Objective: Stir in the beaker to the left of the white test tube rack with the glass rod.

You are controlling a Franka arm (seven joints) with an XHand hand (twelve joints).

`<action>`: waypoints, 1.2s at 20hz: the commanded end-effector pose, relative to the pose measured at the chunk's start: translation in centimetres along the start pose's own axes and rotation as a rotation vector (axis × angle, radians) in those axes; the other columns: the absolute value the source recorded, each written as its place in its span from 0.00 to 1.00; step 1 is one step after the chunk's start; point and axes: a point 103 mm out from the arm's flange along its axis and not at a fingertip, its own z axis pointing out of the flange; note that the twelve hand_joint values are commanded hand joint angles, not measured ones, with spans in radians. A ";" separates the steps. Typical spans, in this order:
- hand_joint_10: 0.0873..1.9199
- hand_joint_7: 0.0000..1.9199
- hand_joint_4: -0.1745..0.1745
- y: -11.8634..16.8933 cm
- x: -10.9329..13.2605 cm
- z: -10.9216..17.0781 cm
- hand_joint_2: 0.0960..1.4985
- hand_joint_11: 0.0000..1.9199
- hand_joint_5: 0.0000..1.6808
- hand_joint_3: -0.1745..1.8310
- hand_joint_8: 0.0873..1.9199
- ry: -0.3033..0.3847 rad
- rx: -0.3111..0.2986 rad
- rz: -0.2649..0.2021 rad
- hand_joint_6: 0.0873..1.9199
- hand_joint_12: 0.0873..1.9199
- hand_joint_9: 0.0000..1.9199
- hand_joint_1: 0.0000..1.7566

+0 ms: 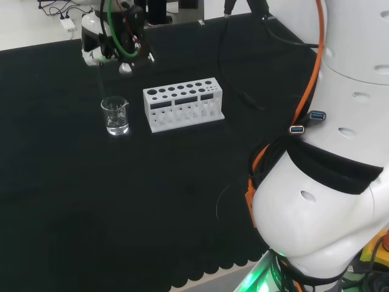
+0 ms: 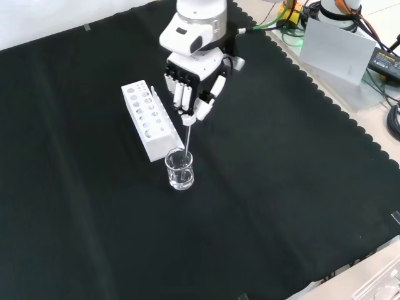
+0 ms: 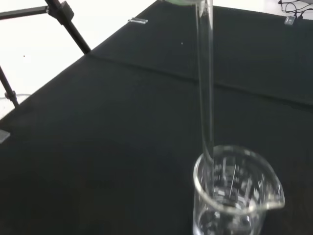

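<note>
Hand [image 2: 194, 81] pinches thin glass rod [image 3: 205, 88] in clear spouted beaker [image 3: 234, 196].

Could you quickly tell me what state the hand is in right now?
Hand: shut on the glass rod, whose lower end is inside the beaker.

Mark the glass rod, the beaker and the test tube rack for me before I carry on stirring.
glass rod [image 3: 205, 88]: wrist view, mid-shaft above the beaker.
beaker [image 2: 180, 171]: front view, clear side wall.
test tube rack [image 1: 182, 91]: head view, top plate with the holes.
</note>
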 end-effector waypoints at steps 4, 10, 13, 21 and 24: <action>0.39 0.63 0.00 2.2 -2.0 -0.9 0.69 0.86 0.73 0.05 0.46 0.006 0.012 -0.006 0.12 0.29 0.84 0.75; 0.40 0.62 0.00 1.3 -4.0 -1.2 0.69 0.86 0.70 0.06 0.48 -0.005 0.032 0.009 0.16 0.30 0.84 0.74; 0.40 0.62 0.00 0.5 -4.2 -1.4 0.69 0.86 0.70 0.06 0.48 -0.011 0.037 0.013 0.16 0.30 0.84 0.74; 0.39 0.62 0.00 0.1 -2.5 -0.8 0.69 0.85 0.72 0.05 0.48 -0.018 0.065 -0.012 0.14 0.30 0.84 0.74; 0.39 0.63 0.00 0.1 -1.4 -0.2 0.69 0.85 0.73 0.05 0.47 0.011 0.067 -0.018 0.13 0.30 0.84 0.75</action>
